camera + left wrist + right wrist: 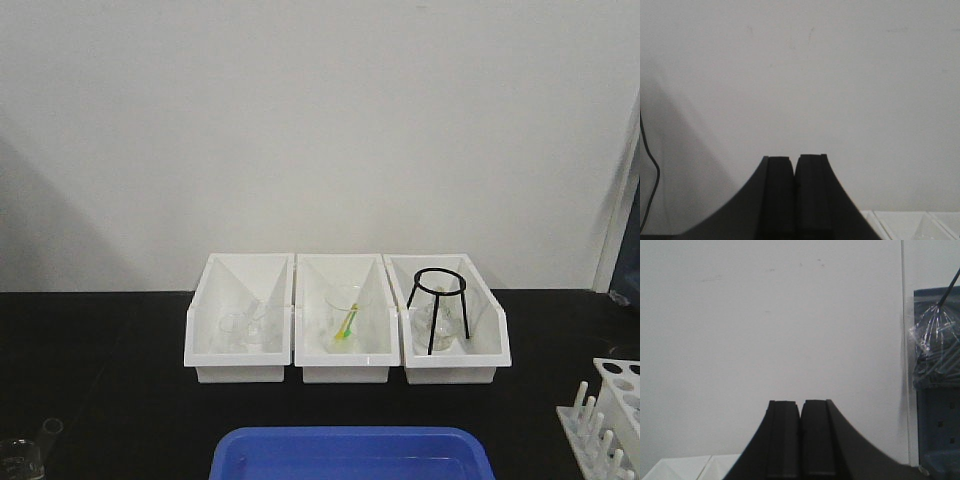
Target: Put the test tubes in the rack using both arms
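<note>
the left gripper point(795, 159) is holding its fingers pressed together on nothing, and the right gripper point(800, 403) is doing the same, both arms seemingly raised and pointing level. on the black table point(100, 380) the blue tray point(350, 442) is lying nearest, the rack point(603, 420) is standing at the right edge, and three white bins point(240, 373) are sitting further back before the wall point(300, 120). no test tubes are showing clearly; a bit of clear glass point(20, 455) at the near left corner may be one. being thin glass, they are likely handling light, slick and brittle, and calling for a soft pinch near the upper middle.

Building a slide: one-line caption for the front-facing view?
Three white bins line the black table behind a blue tray, with the rack at the frame's right edge.
</note>
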`<state>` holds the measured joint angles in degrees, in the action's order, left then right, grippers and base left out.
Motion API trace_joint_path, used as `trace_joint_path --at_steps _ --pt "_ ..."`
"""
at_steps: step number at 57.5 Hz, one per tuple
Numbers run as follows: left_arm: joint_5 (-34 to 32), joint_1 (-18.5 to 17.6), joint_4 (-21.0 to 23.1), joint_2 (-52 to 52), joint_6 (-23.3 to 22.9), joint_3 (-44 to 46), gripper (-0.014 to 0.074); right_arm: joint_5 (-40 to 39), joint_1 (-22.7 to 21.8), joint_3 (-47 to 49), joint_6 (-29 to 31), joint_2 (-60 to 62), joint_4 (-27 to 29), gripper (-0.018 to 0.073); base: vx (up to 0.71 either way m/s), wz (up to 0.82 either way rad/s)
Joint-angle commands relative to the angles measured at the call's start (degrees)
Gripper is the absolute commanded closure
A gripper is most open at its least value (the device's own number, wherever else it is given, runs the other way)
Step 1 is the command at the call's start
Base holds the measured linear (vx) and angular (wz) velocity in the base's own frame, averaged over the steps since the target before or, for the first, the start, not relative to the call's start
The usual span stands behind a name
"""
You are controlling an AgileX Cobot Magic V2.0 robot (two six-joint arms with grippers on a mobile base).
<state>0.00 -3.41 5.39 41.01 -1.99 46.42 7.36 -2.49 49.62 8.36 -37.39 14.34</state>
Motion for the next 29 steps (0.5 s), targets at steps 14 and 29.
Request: trace_joint_path --at_steps 14,29 --pt "-0.6 0.1 0.0 0.1 0.4 2.3 0.0372 -0.9 -0.4 2.1 2.2 -0.4 0.6 0.0357 0.00 0.00" --pt "0.0 0.0 -0.3 0.2 4.7 2.3 0.0066 -1.4 -0.4 2.1 2.0 -0.4 1.1 -0.0052 0.00 0.00"
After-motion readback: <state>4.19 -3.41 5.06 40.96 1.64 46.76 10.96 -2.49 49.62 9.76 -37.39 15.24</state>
